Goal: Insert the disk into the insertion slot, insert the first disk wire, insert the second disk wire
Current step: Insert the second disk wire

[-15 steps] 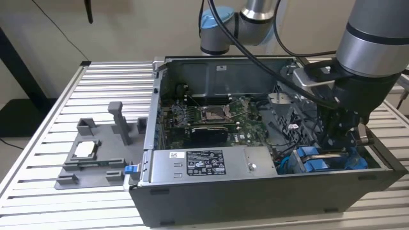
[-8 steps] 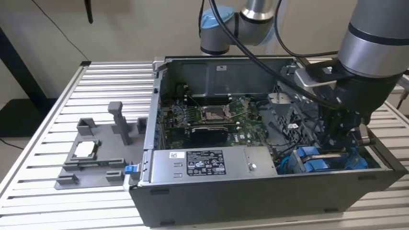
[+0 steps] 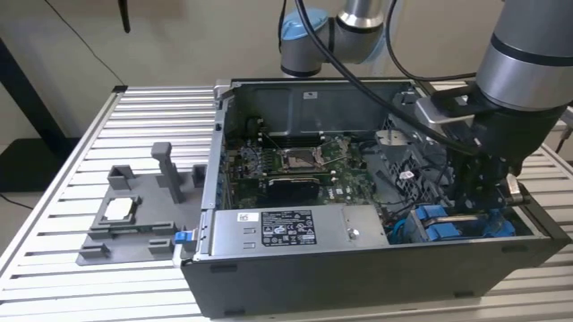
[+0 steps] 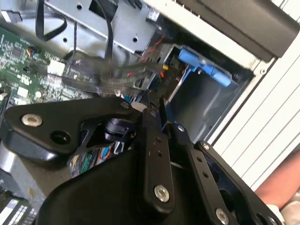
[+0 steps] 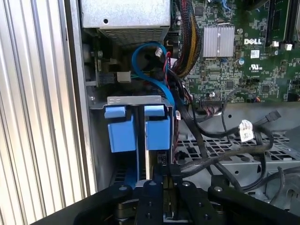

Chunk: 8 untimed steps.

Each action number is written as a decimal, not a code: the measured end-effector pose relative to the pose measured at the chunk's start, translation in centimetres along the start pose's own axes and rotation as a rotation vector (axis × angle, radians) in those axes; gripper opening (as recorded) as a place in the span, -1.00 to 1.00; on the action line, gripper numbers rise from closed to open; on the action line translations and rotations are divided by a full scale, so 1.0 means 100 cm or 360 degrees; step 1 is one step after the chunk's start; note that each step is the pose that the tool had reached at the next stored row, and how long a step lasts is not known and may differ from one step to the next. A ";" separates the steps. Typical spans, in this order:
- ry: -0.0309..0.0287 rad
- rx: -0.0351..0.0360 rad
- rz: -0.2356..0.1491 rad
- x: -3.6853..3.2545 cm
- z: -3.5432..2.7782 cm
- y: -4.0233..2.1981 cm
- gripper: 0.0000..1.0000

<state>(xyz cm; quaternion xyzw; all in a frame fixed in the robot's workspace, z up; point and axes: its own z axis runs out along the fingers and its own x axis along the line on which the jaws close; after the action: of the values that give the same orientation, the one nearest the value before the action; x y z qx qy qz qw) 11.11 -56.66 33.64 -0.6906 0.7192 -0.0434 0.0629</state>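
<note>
Since the disk seems already edge-on in the insertion slot, at the exterior view's right in the computer case's near corner, I judge its insertion is in hand, calling for fine alignment among tangled cables. My gripper hangs just above the disk; my jaws are closed on it.

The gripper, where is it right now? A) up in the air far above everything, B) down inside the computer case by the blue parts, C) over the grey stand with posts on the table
B: in the exterior view the gripper reaches down into the open computer case next to the blue plastic parts, away from the grey fixture on the table.
</note>
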 end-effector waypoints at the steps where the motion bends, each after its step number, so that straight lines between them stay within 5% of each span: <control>1: -0.00001 0.0000 0.0001 0.0001 0.0000 0.0001 -0.53; 8: -0.00018 0.0000 0.0012 -0.0001 -0.0127 -0.0017 -0.40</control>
<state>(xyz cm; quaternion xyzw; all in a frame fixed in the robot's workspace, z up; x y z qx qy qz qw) 11.08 -56.68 34.92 -0.6879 0.7217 -0.0428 0.0635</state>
